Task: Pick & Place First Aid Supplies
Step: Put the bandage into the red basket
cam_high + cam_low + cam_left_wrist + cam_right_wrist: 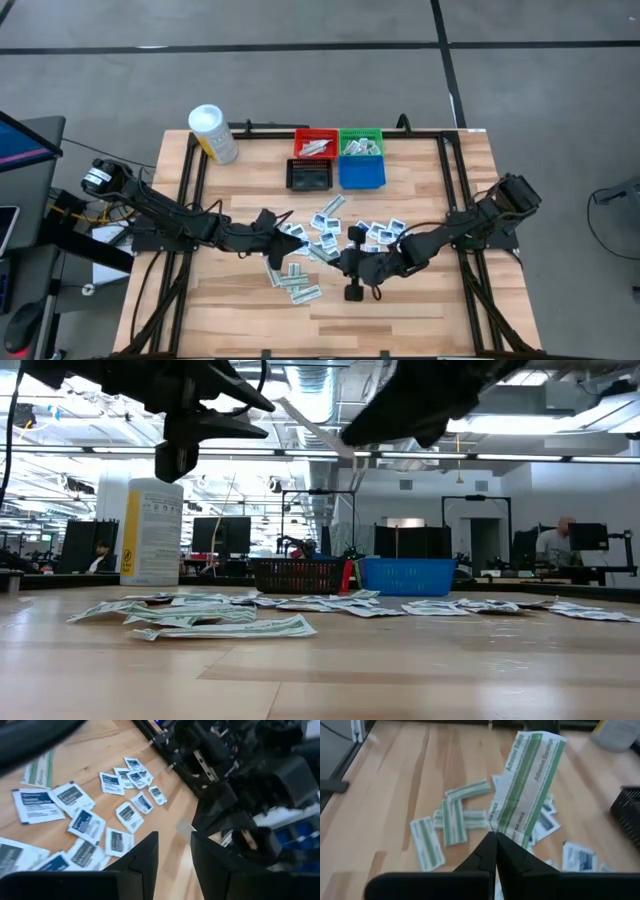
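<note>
Packets [330, 232] lie scattered across the middle of the wooden worktop [420, 290], white squares with dark print beside pale green strips [292, 278]. Right pincer [496, 836] is clenched on one green-striped strip [527, 785], holding it raised off the worktop above the pile. Left pincer [172, 845] hangs near the packets with its fingers parted, grasping nothing. Red bin [314, 143], green bin [360, 142], black bin [309, 175] and blue bin [361, 173] stand clustered at the far edge, a white tub [212, 133] beside them.
</note>
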